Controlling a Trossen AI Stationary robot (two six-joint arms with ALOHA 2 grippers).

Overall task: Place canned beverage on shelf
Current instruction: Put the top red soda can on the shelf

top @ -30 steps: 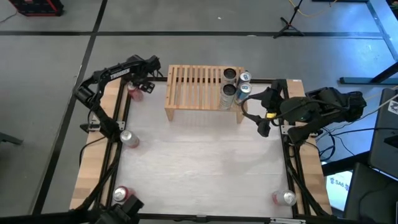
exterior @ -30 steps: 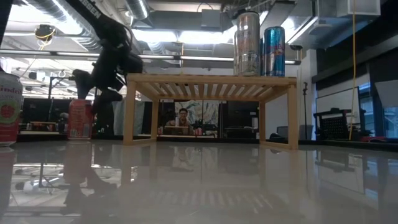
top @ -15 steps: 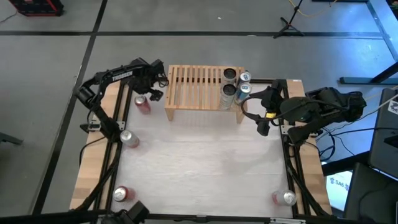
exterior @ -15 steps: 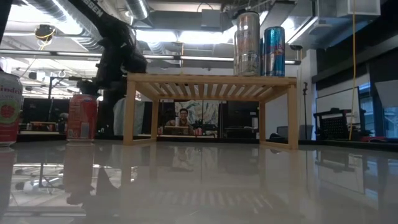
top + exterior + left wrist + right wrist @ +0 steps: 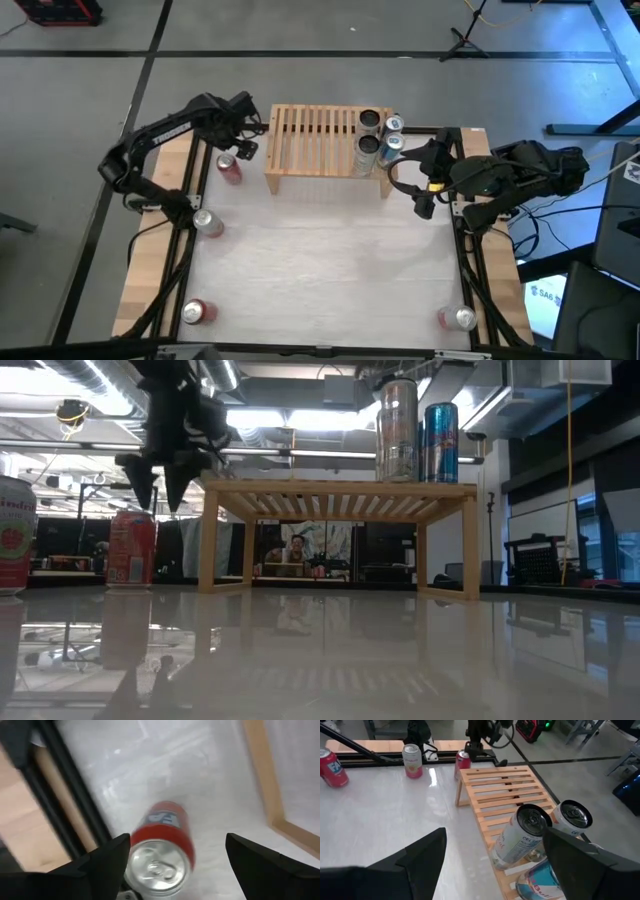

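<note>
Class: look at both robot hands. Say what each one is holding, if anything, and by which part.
Nothing is held. The left hand hovers open above the upright red can beside the shelf. The right hand waits open near the shelf's other end.

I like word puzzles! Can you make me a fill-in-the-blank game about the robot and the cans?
1. The left tool hangs open above a ____ can.
2. That can stands on the table, beside the wooden ____.
3. The cans already on the shelf crowd its ____ end in the high view.
4. The right tool is ____.

Missing words: red; shelf; right; open
</note>
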